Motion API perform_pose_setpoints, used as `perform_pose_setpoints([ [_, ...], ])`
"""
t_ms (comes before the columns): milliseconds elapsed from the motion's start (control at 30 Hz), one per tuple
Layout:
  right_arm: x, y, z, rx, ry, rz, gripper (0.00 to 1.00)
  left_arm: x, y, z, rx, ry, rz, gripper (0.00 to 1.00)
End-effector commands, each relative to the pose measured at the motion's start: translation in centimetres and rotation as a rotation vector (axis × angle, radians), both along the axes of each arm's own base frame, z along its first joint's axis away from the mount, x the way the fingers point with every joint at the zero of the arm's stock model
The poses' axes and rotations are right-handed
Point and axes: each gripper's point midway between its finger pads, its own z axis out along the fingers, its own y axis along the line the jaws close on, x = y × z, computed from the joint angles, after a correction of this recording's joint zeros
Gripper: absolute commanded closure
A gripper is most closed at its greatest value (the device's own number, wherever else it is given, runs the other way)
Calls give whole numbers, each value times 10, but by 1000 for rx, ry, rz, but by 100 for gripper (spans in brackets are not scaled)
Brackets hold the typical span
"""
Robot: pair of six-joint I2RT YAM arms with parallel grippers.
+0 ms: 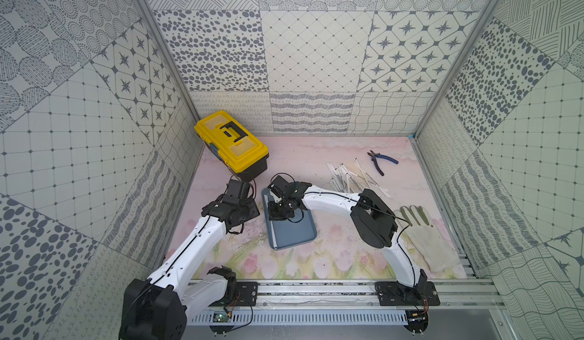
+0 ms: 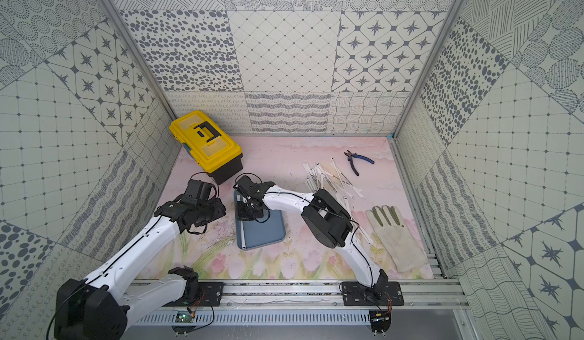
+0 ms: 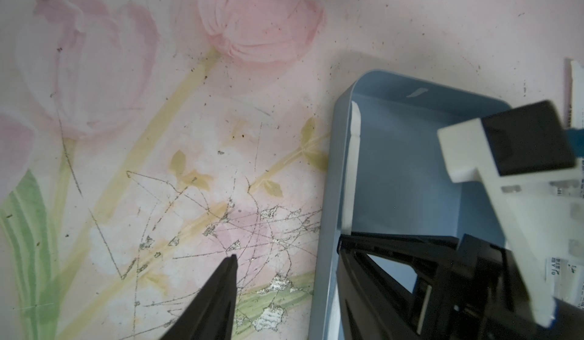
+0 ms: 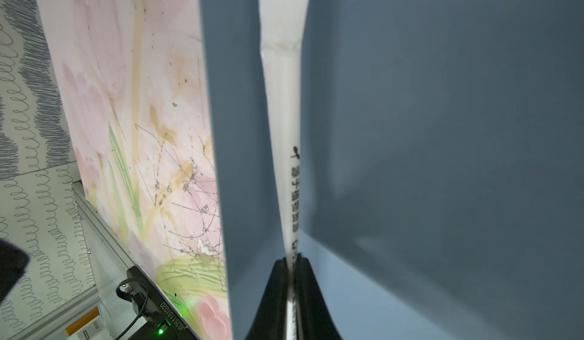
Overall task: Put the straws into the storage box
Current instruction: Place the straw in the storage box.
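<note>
The tabletop (image 1: 316,164) is a pale pink mat printed with tulips and green stems, scuffed and scratched just left of the storage box (image 1: 294,231). It sits in a booth whose three walls (image 1: 316,54) carry grey-on-white patches of dots, stars, grids and wavy lines, and an aluminium rail (image 1: 316,291) runs along the front, well nearer than the box. The box is a shallow blue-grey tray with rounded corners and a low rim, lying flat. Each straw is a long thin stick in a flat white paper wrapper with small dark print. One straw (image 4: 281,117) lies inside the box along its left long wall, and the right pincer (image 4: 290,261) is clenched on it near the middle of that wall, both black fingers pressed on the wrapper. The other straws (image 1: 343,174) lie in a loose crossed heap behind and right of the box, partly hidden by the right arm (image 1: 328,197), so they cannot be counted. The left pincer (image 3: 286,253) hangs just left of the box, released and empty: its one plainly seen finger (image 3: 221,291) has bare mat beside it as far as the box wall. There is one box, one yellow toolbox (image 1: 230,139) behind and left of it, one pair of blue-handled pliers (image 1: 377,159) well behind and right of it, and one pale glove (image 1: 426,237) well to its right.
</note>
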Motion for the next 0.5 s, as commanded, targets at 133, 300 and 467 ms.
perform_pose_setpoints([
  [133,1,12,-5,33,23,-7,82,4,-13,-1,-58,-13,-27,46],
  [300,3,13,22,141,64,-36,75,4,-11,2,-52,-16,-26,46],
  [467,17,-33,68,216,41,-117,75,7,-6,16,-11,-41,-37,46],
])
